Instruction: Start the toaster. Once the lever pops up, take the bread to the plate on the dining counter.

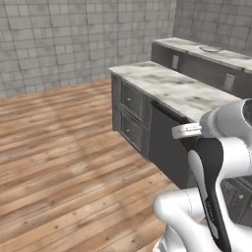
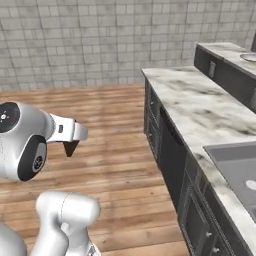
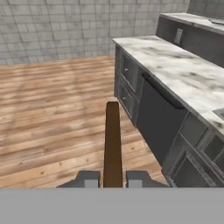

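Gripper (image 3: 113, 179) around edge-on brown bread (image 3: 112, 140).

The floor (image 1: 64, 147) is made of light brown wood planks. Behind it stands a wall (image 1: 74, 39) of grey square tiles. Right of the floor runs a long marble worktop (image 1: 177, 88) — white with grey-brown streaks. Under the worktop sit dark grey drawers (image 1: 132, 114) and a flat dark door (image 1: 167, 145). A sink (image 2: 237, 165) is set into the worktop's near end.
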Robot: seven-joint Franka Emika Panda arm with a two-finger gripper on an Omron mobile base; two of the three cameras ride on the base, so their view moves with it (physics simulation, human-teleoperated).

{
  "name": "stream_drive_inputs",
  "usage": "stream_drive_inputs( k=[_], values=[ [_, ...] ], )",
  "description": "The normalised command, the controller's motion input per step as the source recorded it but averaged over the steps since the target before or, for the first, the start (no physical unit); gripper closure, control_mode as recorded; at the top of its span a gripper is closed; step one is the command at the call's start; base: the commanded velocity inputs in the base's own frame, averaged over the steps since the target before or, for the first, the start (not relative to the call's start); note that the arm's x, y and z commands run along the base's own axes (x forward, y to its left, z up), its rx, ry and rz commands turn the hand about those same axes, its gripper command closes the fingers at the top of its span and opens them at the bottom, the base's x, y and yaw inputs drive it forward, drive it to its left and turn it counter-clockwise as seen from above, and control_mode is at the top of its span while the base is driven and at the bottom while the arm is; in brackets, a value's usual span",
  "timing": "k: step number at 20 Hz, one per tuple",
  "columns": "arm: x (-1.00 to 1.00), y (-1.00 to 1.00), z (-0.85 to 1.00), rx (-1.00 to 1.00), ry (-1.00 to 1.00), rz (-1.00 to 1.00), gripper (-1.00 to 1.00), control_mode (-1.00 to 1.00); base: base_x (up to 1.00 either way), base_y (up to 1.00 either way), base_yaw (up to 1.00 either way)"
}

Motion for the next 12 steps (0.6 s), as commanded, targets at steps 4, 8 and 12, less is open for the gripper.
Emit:
stream_drive_inputs(
  k=[4,8,12],
  values=[
    [0.0,0.0,0.0,0.0,0.0,0.0,1.0,1.0,1.0,0.99,0.02],
    [0.0,0.0,0.0,0.0,0.0,0.0,1.0,1.0,1.0,1.0,0.0],
    [0.0,0.0,0.0,0.0,0.0,0.0,1.0,1.0,1.0,1.0,-0.04]
  ],
)
